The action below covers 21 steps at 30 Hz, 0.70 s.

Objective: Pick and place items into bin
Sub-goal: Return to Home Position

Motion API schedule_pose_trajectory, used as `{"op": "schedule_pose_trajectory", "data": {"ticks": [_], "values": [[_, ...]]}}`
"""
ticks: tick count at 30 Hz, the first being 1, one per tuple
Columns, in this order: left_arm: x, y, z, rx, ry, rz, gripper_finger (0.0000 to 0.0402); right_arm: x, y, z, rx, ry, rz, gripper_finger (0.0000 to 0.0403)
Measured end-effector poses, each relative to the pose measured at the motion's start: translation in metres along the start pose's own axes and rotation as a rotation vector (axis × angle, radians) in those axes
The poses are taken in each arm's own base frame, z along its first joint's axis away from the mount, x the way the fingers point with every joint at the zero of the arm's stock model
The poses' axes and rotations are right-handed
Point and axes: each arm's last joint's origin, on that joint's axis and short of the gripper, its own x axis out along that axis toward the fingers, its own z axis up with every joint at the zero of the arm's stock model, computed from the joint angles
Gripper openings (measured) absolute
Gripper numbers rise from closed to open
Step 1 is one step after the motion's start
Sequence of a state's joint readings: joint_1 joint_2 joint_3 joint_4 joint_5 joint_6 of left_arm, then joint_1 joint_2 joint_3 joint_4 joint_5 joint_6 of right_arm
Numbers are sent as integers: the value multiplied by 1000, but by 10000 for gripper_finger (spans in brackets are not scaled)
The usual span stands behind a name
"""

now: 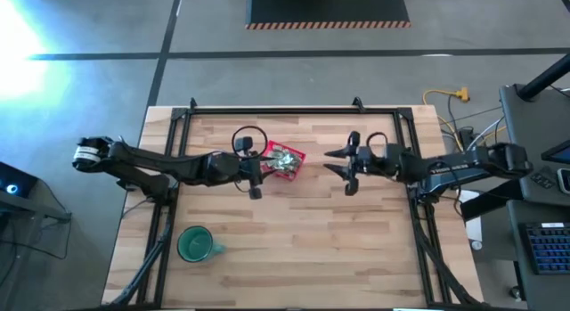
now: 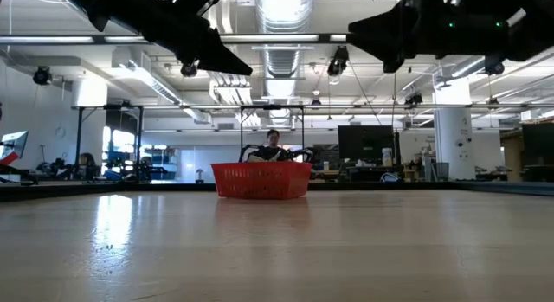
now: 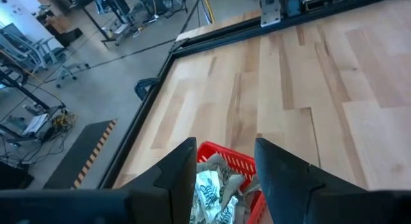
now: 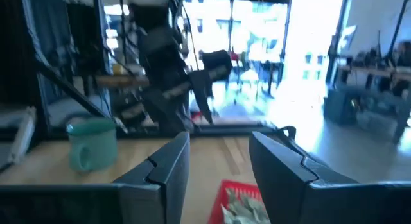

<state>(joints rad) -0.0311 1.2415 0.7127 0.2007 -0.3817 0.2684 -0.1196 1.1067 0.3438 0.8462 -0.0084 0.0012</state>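
Fingers [image 3: 176,176] parted, holding nothing, on left gripper [image 1: 256,171] just beside bin [image 1: 294,168] and on right gripper [image 1: 349,164] near it. Items [image 1: 283,156] heaped in bin, mid-table toward far edge. Lift clear of rim before retracting; avoid nudging bin.

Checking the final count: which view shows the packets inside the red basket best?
Left wrist view: the packets lie heaped in the red basket, close up under the open left claw. High view shows them small, right claw idle nearby; right wrist view, a few; low view, only the basket's mesh side.
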Motion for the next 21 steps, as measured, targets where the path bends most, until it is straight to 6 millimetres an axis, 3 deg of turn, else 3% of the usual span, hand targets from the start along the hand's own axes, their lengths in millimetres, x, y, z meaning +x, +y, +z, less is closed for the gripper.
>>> {"op": "schedule_pose_trajectory", "data": {"ticks": [13, 21], "values": [[0, -4, -8, -7, 40, -18, 141, -16, 16, -12, -76, -108, 57, 147], [0, -4, -8, -4, 41, -18, 141, -34, 20, -21, -82, -142, -161, 142]]}}
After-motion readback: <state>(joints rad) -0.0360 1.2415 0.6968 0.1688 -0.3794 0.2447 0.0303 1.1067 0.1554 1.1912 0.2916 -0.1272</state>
